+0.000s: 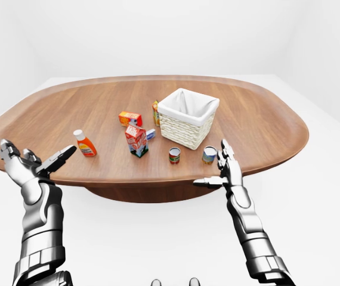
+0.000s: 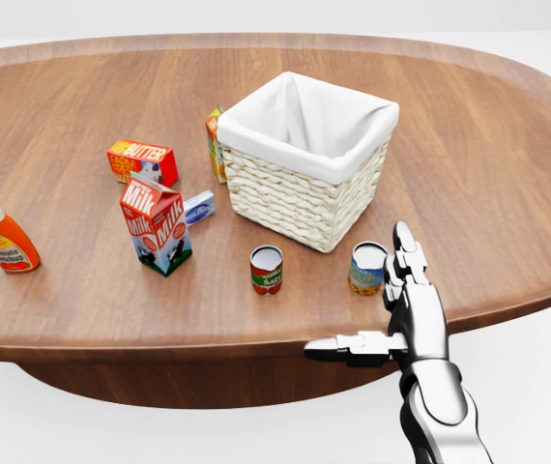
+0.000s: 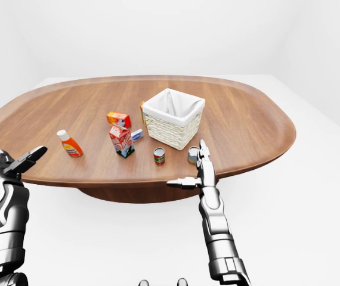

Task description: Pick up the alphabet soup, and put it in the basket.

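Note:
The alphabet soup [image 2: 367, 269] is a small can with a blue and yellow label, upright on the wooden table near its lower edge. It stands just below the white-lined wicker basket [image 2: 285, 198]. My right hand [image 2: 364, 298] is open at the table's edge. Its fingers [image 2: 407, 253] point up right beside the can's right side, and the thumb sticks out left below the can. Whether a finger touches the can I cannot tell. My left hand [image 1: 36, 158] is open, far left, off the table's edge in the left-eye view.
A red tomato can [image 2: 266, 270] stands left of the soup. Farther left are a milk carton [image 2: 157, 225], a small blue-white box [image 2: 198, 207], a butter box [image 2: 142, 161], an orange carton [image 2: 215, 145] against the basket, and a ketchup bottle [image 2: 3, 237].

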Robot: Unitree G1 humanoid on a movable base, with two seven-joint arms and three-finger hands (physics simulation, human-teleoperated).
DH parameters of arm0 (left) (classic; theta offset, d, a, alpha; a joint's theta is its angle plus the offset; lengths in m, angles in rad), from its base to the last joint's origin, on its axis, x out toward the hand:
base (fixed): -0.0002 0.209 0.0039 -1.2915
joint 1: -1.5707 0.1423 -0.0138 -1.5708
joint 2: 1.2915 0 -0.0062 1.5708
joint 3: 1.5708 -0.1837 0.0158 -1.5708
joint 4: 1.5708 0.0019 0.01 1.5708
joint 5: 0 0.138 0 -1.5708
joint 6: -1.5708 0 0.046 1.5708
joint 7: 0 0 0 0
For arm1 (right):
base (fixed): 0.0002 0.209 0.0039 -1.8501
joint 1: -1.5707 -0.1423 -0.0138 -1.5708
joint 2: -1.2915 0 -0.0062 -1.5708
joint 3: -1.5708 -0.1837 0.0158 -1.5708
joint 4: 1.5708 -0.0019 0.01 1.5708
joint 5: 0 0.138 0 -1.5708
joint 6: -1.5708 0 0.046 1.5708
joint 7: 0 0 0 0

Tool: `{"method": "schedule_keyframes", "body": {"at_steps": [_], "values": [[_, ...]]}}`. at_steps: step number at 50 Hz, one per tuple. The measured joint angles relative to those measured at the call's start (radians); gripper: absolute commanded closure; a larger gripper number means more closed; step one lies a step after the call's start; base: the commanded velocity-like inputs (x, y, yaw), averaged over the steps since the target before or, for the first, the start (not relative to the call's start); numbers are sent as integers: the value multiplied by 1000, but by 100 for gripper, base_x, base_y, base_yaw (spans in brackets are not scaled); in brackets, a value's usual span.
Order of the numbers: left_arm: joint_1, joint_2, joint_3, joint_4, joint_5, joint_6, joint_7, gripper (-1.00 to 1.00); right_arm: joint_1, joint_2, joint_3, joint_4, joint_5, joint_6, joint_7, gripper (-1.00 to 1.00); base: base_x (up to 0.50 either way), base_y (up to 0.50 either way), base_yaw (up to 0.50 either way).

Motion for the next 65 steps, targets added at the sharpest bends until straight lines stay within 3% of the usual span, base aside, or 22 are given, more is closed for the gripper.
{"method": "schedule_keyframes", "body": {"at_steps": [31, 55, 61, 65], "values": [[-3, 5, -1, 6, 2, 0, 15, -100, -13, -12, -10, -13, 5, 5, -5, -100, 0, -10, 0], [6, 2, 5, -26, 0, 0, 12, -100, 14, -14, -14, -109, -7, 49, -16, -100, 14, -3, 0], [4, 1, 4, -19, 2, 0, 10, -100, 18, -14, -16, -116, -5, 51, -17, -100, 18, -4, 0], [1, 1, 2, -9, 3, 0, 9, -100, 7, -13, -15, -96, -4, 27, -13, -100, 17, -4, 0]]}}
